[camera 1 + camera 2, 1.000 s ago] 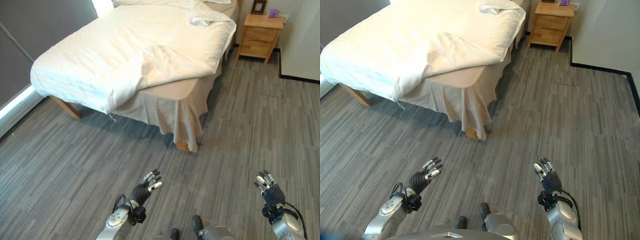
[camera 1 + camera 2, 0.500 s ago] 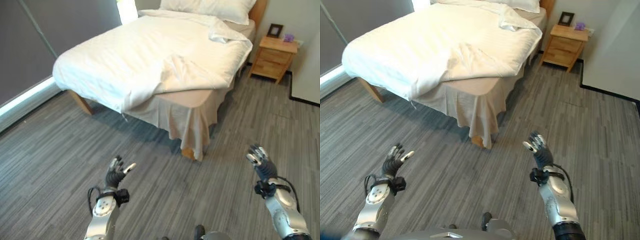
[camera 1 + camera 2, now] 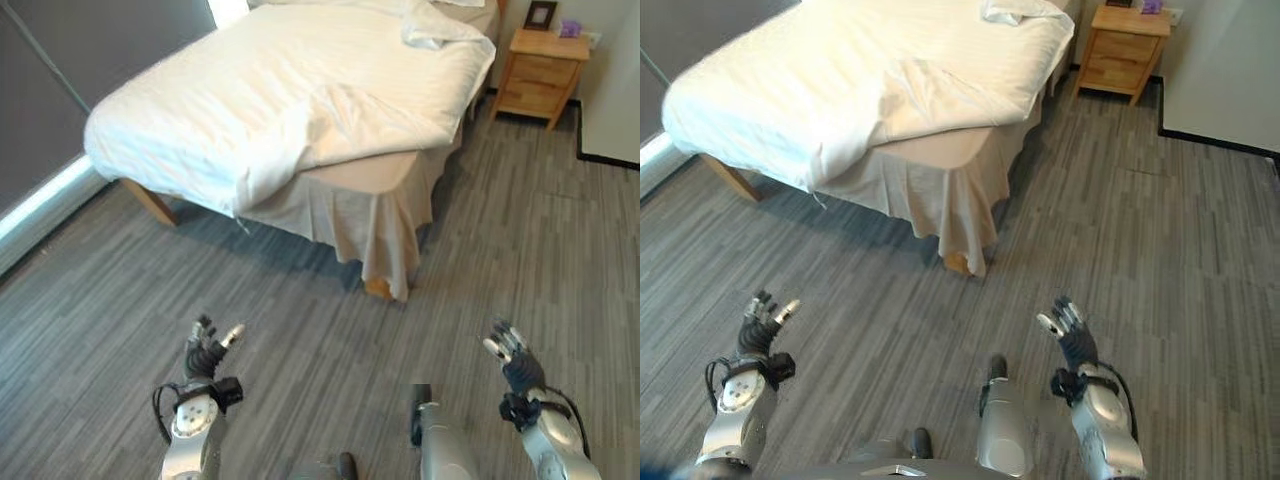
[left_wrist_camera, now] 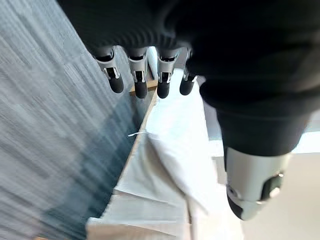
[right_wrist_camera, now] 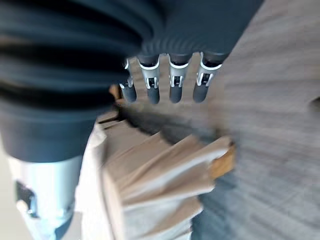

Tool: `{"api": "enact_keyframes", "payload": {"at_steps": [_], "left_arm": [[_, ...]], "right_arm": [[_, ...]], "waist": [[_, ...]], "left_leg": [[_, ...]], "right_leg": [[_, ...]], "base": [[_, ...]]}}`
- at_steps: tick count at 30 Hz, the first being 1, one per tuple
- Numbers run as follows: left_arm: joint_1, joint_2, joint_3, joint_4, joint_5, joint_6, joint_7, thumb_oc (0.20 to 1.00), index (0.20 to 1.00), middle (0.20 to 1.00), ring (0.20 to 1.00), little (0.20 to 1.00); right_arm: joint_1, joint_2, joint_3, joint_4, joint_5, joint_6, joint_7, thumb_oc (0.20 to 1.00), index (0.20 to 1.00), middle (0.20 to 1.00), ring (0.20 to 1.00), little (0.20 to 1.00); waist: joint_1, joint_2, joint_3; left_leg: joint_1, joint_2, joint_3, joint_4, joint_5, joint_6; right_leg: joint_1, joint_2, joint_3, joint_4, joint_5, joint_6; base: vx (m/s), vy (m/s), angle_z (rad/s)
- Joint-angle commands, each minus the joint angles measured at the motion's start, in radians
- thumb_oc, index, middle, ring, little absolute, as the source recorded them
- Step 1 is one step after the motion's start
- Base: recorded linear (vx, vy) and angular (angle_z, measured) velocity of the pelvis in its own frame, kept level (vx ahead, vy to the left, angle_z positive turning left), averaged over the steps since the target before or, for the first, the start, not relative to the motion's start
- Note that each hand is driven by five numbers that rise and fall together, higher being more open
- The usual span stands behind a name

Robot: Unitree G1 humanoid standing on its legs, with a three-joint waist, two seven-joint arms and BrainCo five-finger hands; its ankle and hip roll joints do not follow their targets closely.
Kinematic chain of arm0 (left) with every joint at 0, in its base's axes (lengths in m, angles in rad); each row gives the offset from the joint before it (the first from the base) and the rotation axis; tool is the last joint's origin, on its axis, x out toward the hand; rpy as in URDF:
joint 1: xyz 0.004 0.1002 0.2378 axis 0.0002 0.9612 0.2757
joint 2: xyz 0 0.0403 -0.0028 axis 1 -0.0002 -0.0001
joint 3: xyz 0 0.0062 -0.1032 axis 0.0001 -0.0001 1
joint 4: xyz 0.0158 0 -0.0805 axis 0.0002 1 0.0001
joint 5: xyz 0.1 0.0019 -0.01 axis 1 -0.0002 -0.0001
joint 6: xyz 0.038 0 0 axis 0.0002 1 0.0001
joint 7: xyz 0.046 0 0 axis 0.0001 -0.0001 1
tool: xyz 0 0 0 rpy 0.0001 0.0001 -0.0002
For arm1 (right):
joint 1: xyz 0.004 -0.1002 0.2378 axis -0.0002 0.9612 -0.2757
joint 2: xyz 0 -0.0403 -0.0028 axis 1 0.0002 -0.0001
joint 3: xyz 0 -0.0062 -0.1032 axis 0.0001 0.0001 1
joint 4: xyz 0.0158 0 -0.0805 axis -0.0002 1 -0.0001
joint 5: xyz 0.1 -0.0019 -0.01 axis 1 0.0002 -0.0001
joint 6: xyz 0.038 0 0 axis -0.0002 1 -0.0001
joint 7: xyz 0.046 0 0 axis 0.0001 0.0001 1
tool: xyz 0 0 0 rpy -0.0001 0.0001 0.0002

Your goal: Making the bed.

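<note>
The bed [image 3: 300, 90] is seen at 12 o'clock, well apart from both hands. The left hand [image 3: 205, 353] and right hand [image 3: 512, 360] are held over the floor [image 3: 300, 330], fingers spread, nothing gripped.

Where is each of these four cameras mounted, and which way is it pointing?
Left eye: on the head, looking down at the bed, nightstand and both open hands.
Right eye: beside it, same scene; left hand, right hand.
Left wrist: along its fingers toward the bed.
Right wrist: along its fingers toward the bed skirt.
All four share the bed.
</note>
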Motion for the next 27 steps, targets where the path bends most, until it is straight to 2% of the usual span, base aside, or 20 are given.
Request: {"api": "enact_keyframes", "payload": {"at_steps": [1, 2, 3, 4, 5, 6, 7, 8, 10, 13, 14, 15, 17, 18, 20, 27], "left_arm": [[-0.036, 0.040, -0.017, -0.066, -0.057, -0.087, 0.002, 1.000, 1.000, 1.000, 1.000, 1.000], [-0.045, 0.026, -0.028, -0.049, -0.069, -0.089, 0.004, 1.000, 1.000, 1.000, 1.000, 1.000], [-0.064, 0.003, -0.042, -0.044, -0.131, -0.096, 0.006, 1.000, 1.000, 1.000, 1.000, 1.000], [-0.064, 0.004, -0.041, -0.044, -0.131, -0.096, 0.006, 1.000, 1.000, 1.000, 1.000, 1.000], [-0.065, -0.007, -0.054, -0.042, -0.182, -0.097, -0.025, 1.000, 1.000, 1.000, 1.000, 1.000], [-0.066, -0.007, -0.054, -0.042, -0.182, -0.097, -0.025, 1.000, 1.000, 1.000, 1.000, 1.000], [-0.058, -0.017, -0.063, -0.041, -0.178, -0.092, -0.020, 1.000, 1.000, 1.000, 1.000, 1.000], [-0.058, -0.018, -0.063, -0.041, -0.177, -0.091, -0.020, 1.000, 1.000, 1.000, 1.000, 1.000], [-0.048, -0.032, -0.065, -0.037, -0.199, -0.093, -0.028, 1.000, 1.000, 1.000, 1.000, 1.000], [-0.031, -0.052, -0.074, -0.019, -0.226, -0.094, -0.027, 1.000, 1.000, 1.000, 1.000, 1.000], [-0.025, -0.060, -0.080, -0.021, -0.234, -0.093, -0.031, 1.000, 1.000, 1.000, 1.000, 1.000], [-0.018, -0.059, -0.075, -0.020, -0.226, -0.091, -0.033, 1.000, 1.000, 1.000, 1.000, 1.000], [-0.006, -0.058, -0.067, -0.021, -0.213, -0.089, -0.033, 1.000, 1.000, 1.000, 1.000, 1.000], [0.006, -0.061, -0.047, -0.018, -0.223, -0.094, -0.042, 1.000, 1.000, 1.000, 1.000, 1.000], [0.004, -0.060, -0.042, -0.016, -0.220, -0.097, -0.040, 1.000, 1.000, 1.000, 1.000, 1.000], [-0.002, -0.040, -0.010, -0.011, -0.231, -0.105, -0.023, 1.000, 1.000, 1.000, 1.000, 1.000]], "right_arm": [[-0.068, -0.045, -0.006, -0.038, 0.010, -0.064, 0.010, 1.000, 1.000, 1.000, 1.000, 1.000], [-0.089, -0.055, 0.000, -0.010, 0.007, -0.071, -0.003, 1.000, 1.000, 1.000, 1.000, 1.000], [-0.121, -0.076, 0.001, -0.021, 0.038, -0.078, -0.015, 1.000, 1.000, 1.000, 1.000, 1.000], [-0.122, -0.076, 0.001, -0.020, 0.038, -0.078, -0.015, 1.000, 1.000, 1.000, 1.000, 1.000], [-0.136, -0.091, 0.000, -0.015, 0.057, -0.091, -0.022, 1.000, 1.000, 1.000, 1.000, 1.000], [-0.136, -0.091, 0.000, -0.014, 0.057, -0.091, -0.022, 1.000, 1.000, 1.000, 1.000, 1.000], [-0.142, -0.118, -0.015, -0.016, 0.011, -0.085, -0.043, 1.000, 1.000, 1.000, 1.000, 1.000], [-0.142, -0.118, -0.016, -0.016, 0.010, -0.085, -0.044, 1.000, 1.000, 1.000, 1.000, 1.000], [-0.142, -0.134, -0.034, -0.020, -0.010, -0.085, -0.057, 1.000, 1.000, 1.000, 1.000, 1.000], [-0.109, -0.138, -0.060, -0.030, -0.022, -0.095, -0.062, 1.000, 1.000, 1.000, 1.000, 1.000], [-0.086, -0.141, -0.076, -0.037, -0.034, -0.094, -0.059, 1.000, 1.000, 1.000, 1.000, 1.000], [-0.074, -0.138, -0.079, -0.038, -0.043, -0.093, -0.058, 1.000, 1.000, 1.000, 1.000, 1.000], [-0.059, -0.129, -0.087, -0.045, -0.054, -0.086, -0.047, 1.000, 1.000, 1.000, 1.000, 1.000], [-0.034, -0.103, -0.089, -0.050, -0.061, -0.081, -0.033, 1.000, 1.000, 1.000, 1.000, 1.000], [-0.026, -0.097, -0.093, -0.046, -0.069, -0.082, -0.033, 1.000, 1.000, 1.000, 1.000, 1.000], [-0.032, -0.043, -0.084, -0.021, -0.055, -0.077, -0.039, 1.000, 1.000, 1.000, 1.000, 1.000]], "waist": [[-0.043, 0.006, -0.034], [-0.051, 0.013, -0.039], [-0.046, -0.002, -0.030], [-0.050, -0.005, -0.034], [-0.015, -0.049, -0.013], [-0.016, -0.046, -0.011], [0.015, -0.065, 0.003], [0.016, -0.062, 0.006], [0.038, -0.065, 0.009], [0.051, -0.041, 0.002], [0.060, -0.034, -0.005], [0.068, -0.027, -0.009], [0.072, -0.024, -0.019], [0.063, -0.023, -0.037], [0.064, -0.024, -0.039], [0.065, -0.034, -0.065]], "left_leg": [[0.241, 0.130, -0.091, -0.046, 0.053, -0.096], [0.216, 0.152, -0.104, 0.048, 0.133, -0.111], [0.086, 0.179, -0.069, 0.336, 0.267, -0.113], [0.077, 0.176, -0.074, 0.338, 0.269, -0.113], [-0.041, 0.163, -0.046, 0.548, 0.284, -0.083], [-0.048, 0.166, -0.049, 0.560, 0.277, -0.083], [-0.123, 0.147, -0.018, 0.594, 0.260, -0.083], [-0.122, 0.150, -0.019, 0.601, 0.255, -0.084], [-0.197, 0.152, 0.020, 0.514, 0.241, -0.089], [-0.215, 0.167, 0.058, 0.239, 0.258, -0.098], [-0.203, 0.134, 0.034, 0.094, 0.269, -0.101], [-0.204, 0.114, -0.006, 0.037, 0.293, -0.109], [-0.185, 0.108, -0.028, 0.016, 0.301, -0.118], [-0.146, 0.110, -0.006, -0.009, 0.274, -0.110], [-0.132, 0.107, -0.003, -0.014, 0.273, -0.110], [-0.053, 0.065, 0.029, -0.088, 0.218, -0.062]], "right_leg": [[0.074, 0.017, -0.003, -0.020, 0.167, 0.027], [0.077, 0.032, 0.013, 0.010, 0.159, 0.001], [0.134, 0.035, -0.011, 0.015, 0.122, -0.048], [0.130, 0.030, -0.013, 0.012, 0.125, -0.048], [0.218, 0.041, -0.006, -0.021, 0.086, -0.103], [0.218, 0.043, -0.008, -0.021, 0.086, -0.103], [0.287, 0.051, -0.002, -0.041, 0.059, -0.115], [0.291, 0.054, -0.003, -0.043, 0.058, -0.114], [0.348, 0.048, -0.009, -0.067, 0.040, -0.110], [0.393, 0.060, -0.018, -0.084, 0.002, -0.094], [0.425, 0.065, -0.022, -0.095, -0.016, -0.085], [0.444, 0.070, -0.020, -0.102, -0.024, -0.081], [0.466, 0.072, -0.017, -0.098, -0.033, -0.075], [0.484, 0.072, -0.012, -0.112, -0.041, -0.073], [0.490, 0.069, -0.009, -0.119, -0.038, -0.071], [0.472, 0.026, 0.024, -0.126, -0.013, -0.023]], "base": [[0.53, -0.343, 0.03], [0.50, -0.426, 0.57], [0.37, -0.344, 0.87], [0.47, -0.588, 0.96], [0.24, -0.332, 0.74], [0.51, -0.545, 0.39], [0.25, -0.205, 0.06], [0.41, -0.277, -0.03], [0.34, -0.109, -0.09], [0.41, -0.006, -0.12], [0.48, 0.036, -0.03], [0.37, 0.018, -0.29], [0.36, 0.045, -0.69], [0.38, 0.064, -0.52], [0.20, 0.079, -0.45], [0.10, 0.149, -0.20]]}}
